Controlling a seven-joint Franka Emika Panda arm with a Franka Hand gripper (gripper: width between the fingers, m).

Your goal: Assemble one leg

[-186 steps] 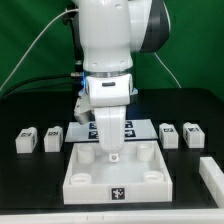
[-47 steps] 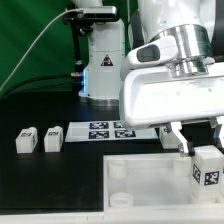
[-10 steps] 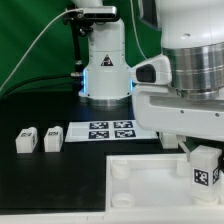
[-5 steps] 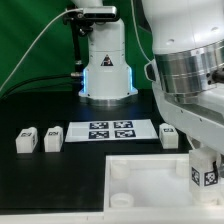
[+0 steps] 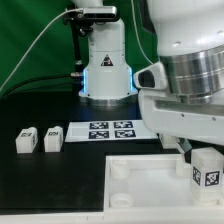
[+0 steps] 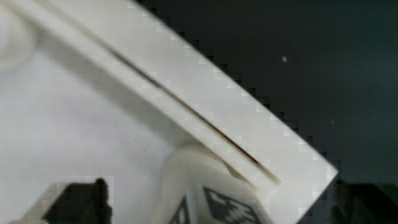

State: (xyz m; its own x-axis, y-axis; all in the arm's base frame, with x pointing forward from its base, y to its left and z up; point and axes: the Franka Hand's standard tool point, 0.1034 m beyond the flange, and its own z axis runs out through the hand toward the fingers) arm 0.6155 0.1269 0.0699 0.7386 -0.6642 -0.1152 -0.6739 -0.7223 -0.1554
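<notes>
The leg [image 5: 206,172], a small white block with a black-and-white marker, stands upright in the near corner socket of the white tray-like piece [image 5: 140,172] on the exterior view's right. My gripper [image 5: 198,152] is low over it, with one dark finger [image 5: 183,148] showing just left of the leg and apart from it. In the wrist view the leg [image 6: 222,195] sits between my gripper's [image 6: 222,205] two dark fingers [image 6: 75,200], with gaps on both sides. The jaws are open around the leg.
Two more legs [image 5: 26,140] [image 5: 52,138] lie on the black table at the exterior view's left. The marker board [image 5: 110,130] lies in front of the robot base [image 5: 105,70]. My arm hides the table's right side.
My wrist has turned over the leg and the arm body has shifted in view. The leg now stands in the near corner of the tray-like piece.
</notes>
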